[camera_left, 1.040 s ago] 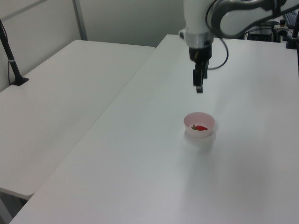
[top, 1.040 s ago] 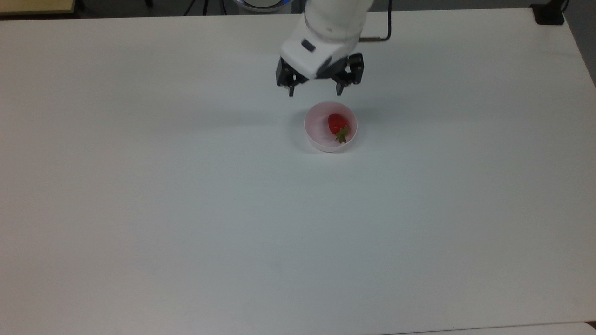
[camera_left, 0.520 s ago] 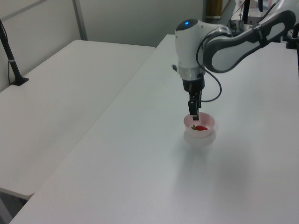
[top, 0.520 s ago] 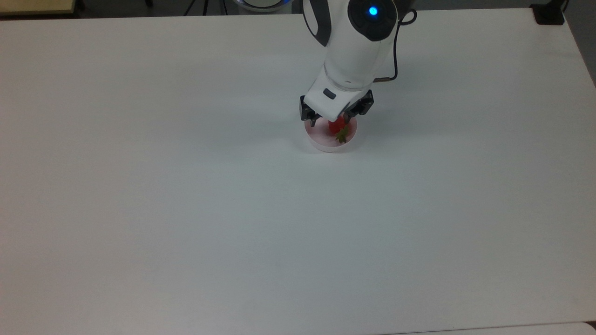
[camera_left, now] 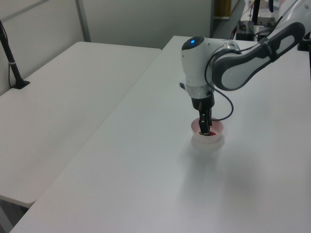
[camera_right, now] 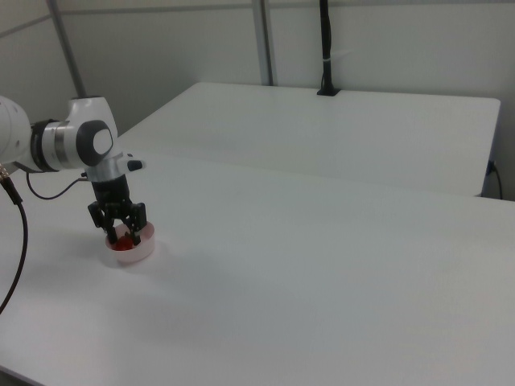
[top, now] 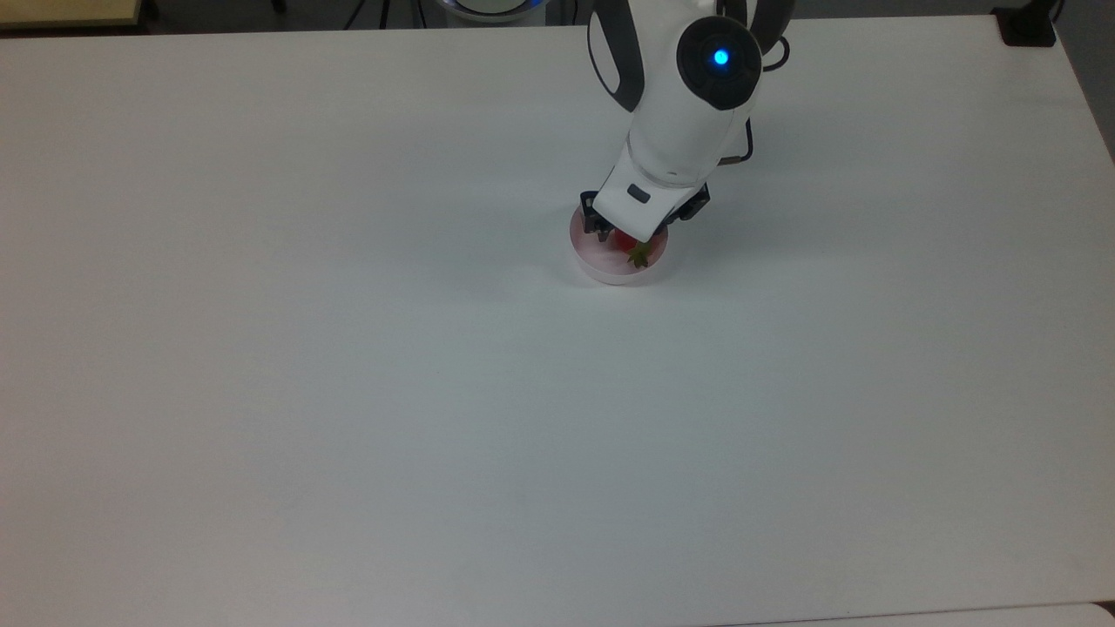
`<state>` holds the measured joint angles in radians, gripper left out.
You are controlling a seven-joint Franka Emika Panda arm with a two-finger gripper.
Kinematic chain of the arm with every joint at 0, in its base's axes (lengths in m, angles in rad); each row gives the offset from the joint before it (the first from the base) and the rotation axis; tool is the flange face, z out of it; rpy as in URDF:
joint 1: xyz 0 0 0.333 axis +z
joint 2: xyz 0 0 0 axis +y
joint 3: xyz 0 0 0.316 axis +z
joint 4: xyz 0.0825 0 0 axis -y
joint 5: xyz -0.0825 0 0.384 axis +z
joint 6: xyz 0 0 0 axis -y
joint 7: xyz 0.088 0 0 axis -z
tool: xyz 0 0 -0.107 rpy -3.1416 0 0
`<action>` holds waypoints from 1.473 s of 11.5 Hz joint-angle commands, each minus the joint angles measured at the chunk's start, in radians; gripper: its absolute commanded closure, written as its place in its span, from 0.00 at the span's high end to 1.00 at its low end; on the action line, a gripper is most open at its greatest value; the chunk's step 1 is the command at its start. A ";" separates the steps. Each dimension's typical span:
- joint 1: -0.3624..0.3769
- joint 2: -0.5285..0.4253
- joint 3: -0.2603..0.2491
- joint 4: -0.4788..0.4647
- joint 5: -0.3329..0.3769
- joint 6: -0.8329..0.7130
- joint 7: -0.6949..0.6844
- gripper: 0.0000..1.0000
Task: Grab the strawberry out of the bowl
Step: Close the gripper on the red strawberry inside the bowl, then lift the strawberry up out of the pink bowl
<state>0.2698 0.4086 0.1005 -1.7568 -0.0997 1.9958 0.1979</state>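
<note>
- A pale pink bowl [top: 610, 268] sits on a white table [top: 348, 392], toward the far side and a little right of centre in the top view.
- The strawberry [top: 629, 245] lies inside the bowl, in the right half of it in the top view.
- Its long axis runs roughly far to near in the top view, with the green cap [top: 640, 255] pointing toward the near rim; most of the red body is hidden under the robot's wrist there.
- The gripper [camera_right: 120, 232] reaches straight down into the bowl. In the right view its two dark fingers [camera_right: 138, 226] are spread apart, one on each side of the red fruit [camera_right: 124, 239], not yet closed on it.
- The left view shows only a narrow edge-on gripper [camera_left: 205, 130] inside the bowl [camera_left: 208, 141], so neither the finger gap nor the strawberry's direction can be read there.
- The right view shows the finger gap, while only the top view shows the cap.
</note>
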 commanded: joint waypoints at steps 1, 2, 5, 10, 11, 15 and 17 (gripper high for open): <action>0.009 -0.002 -0.010 -0.046 0.009 0.046 -0.017 0.57; 0.009 -0.002 -0.010 -0.046 0.009 0.046 -0.017 0.50; 0.006 -0.023 -0.010 -0.043 0.011 0.029 -0.015 0.27; -0.001 -0.079 -0.010 0.022 0.005 -0.096 -0.020 0.27; -0.013 -0.080 -0.013 0.025 0.000 -0.106 -0.050 0.27; -0.147 -0.074 -0.025 0.042 -0.054 -0.109 -0.175 0.27; -0.222 -0.045 -0.025 0.042 -0.060 -0.068 -0.238 0.27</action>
<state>0.1186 0.3408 0.0744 -1.7196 -0.1475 1.8983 0.0336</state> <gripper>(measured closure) 0.555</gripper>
